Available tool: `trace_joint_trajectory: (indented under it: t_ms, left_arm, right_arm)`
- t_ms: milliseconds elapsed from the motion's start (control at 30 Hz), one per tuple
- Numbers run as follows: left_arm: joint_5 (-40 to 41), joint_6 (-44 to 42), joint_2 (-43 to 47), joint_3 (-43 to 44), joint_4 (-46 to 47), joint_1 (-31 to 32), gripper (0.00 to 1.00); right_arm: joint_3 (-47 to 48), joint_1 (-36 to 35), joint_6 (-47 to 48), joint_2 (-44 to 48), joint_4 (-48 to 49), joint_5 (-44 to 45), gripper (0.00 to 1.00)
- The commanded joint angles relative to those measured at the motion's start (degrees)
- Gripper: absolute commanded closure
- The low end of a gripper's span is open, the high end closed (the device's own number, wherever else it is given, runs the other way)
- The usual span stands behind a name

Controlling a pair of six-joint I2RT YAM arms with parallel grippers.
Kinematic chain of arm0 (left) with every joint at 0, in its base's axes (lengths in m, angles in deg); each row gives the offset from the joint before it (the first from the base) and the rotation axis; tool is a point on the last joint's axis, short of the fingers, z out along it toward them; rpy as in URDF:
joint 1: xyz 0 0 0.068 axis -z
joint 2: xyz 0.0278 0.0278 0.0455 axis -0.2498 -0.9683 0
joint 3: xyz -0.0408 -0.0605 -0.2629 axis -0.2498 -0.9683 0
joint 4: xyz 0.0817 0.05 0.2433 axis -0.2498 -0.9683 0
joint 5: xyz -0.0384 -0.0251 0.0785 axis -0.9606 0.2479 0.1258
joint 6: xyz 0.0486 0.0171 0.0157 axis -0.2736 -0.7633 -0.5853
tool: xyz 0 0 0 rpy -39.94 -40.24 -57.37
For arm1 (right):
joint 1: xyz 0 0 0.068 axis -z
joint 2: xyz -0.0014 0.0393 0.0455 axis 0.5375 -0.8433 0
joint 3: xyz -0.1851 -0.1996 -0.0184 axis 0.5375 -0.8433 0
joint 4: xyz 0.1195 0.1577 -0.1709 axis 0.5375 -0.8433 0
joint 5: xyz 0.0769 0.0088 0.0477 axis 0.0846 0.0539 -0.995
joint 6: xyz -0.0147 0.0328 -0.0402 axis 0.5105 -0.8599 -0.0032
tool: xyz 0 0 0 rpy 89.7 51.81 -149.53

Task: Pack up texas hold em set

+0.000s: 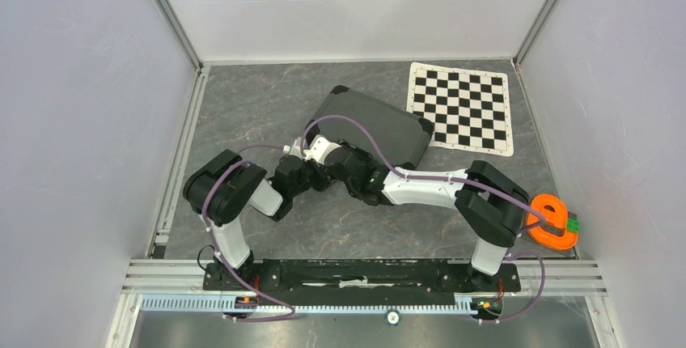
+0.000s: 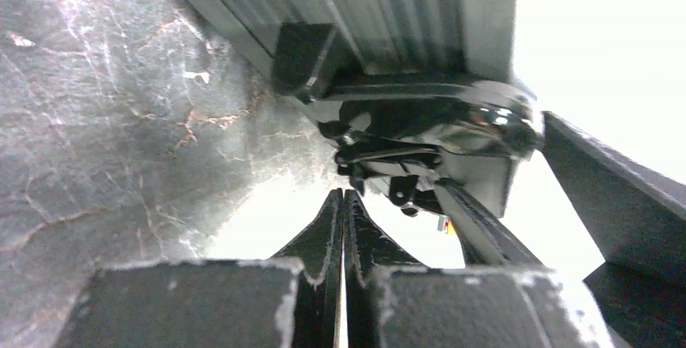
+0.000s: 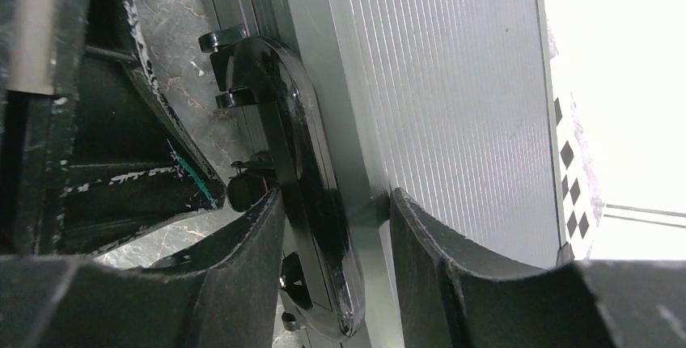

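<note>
1. The case [image 1: 368, 125] lies shut and flat on the tabletop [image 1: 267, 105], turned at an angle; I use it as my landmark.
2. My right jaws stand half-wide, clamped across the case's near edge. One finger [image 3: 243, 275] presses the black oval handle [image 3: 299, 178] and the other lies against the ribbed silver side of the case.
3. My left jaws are fully closed with tips touching, and they hold nothing. They point at a small black latch [image 2: 429, 121] on the case's edge, just short of it.
4. My left arm [image 1: 230, 190] and right arm [image 1: 437, 186] meet at the near long edge of the case. In the top view their wrists crowd together and hide that edge, the handle and the latch.
5. In the right wrist view a dark black body sits just beside the handle, on the side away from the case's ribbed face; I cannot tell what it is.
6. The chequered mat [image 1: 463, 108] lies flat just beyond the case's right end, its corner nearly touching the case.
7. The orange e-shaped piece [image 1: 552, 222] sits well apart from the case, nearer to me and off to the right, beside my right elbow.
</note>
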Motion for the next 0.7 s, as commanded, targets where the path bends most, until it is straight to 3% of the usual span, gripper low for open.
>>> trace_joint_trajectory:
  t_ms: [0, 400, 667]
  left_arm:
    - [2.98, -1.81, 6.0, -1.35, -3.1, 0.04, 0.98]
    - [2.82, -2.21, 6.84, -1.5, -0.16, 0.35, 0.98]
    - [3.58, -0.44, 5.93, -4.23, 10.68, 0.57, 0.98]
  right_arm:
    - [-0.06, 0.13, -2.05, -3.42, -7.73, 0.47, 0.6]
    - [-0.16, 0.01, -2.92, -3.6, -7.8, 0.88, 0.63]
    - [0.07, 0.37, -3.8, -3.08, -7.3, -1.37, 0.65]
